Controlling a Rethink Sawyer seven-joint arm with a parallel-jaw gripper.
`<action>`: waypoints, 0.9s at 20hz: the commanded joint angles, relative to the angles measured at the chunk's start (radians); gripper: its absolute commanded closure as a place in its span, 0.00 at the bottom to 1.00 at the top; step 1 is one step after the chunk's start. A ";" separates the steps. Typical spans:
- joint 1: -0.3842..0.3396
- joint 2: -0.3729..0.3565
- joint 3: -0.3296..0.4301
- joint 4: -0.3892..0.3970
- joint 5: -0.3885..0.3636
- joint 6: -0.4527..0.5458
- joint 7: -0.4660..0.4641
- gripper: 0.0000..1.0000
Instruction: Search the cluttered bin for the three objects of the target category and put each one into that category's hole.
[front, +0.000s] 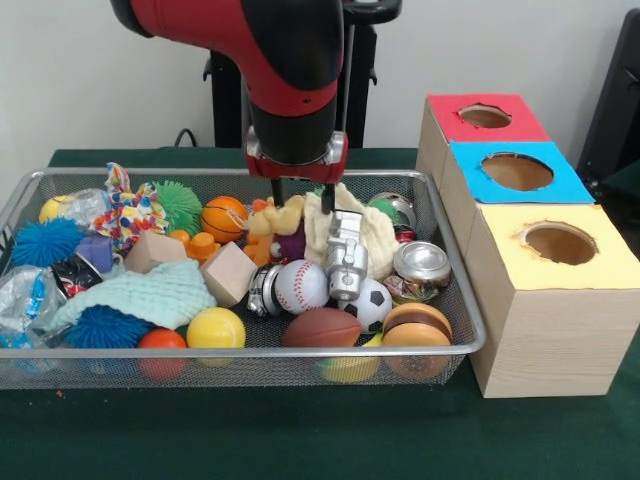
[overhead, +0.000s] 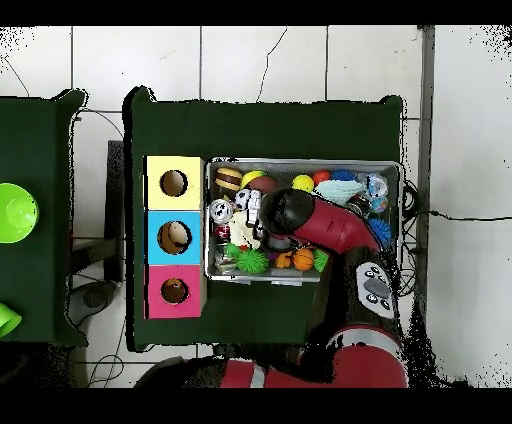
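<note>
My gripper (front: 302, 200) hangs mid-tray (front: 478, 340), open and empty; something sits in the blue hole (overhead: 174, 237); tiger toy not spotted.

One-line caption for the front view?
Sawyer gripper lowered into the cluttered bin beside three boxes with holes.

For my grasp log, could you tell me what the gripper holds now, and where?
Nothing: the gripper is down among the toys in the cluttered bin, against a cream cloth, with its fingers open.
</note>
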 joint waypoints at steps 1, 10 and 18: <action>0.004 0.064 -0.010 -0.018 -0.065 0.063 0.145 0.00; 0.026 0.154 -0.049 -0.086 -0.224 -0.170 0.081 0.00; 0.050 0.139 -0.096 -0.163 -0.358 -0.137 0.026 0.00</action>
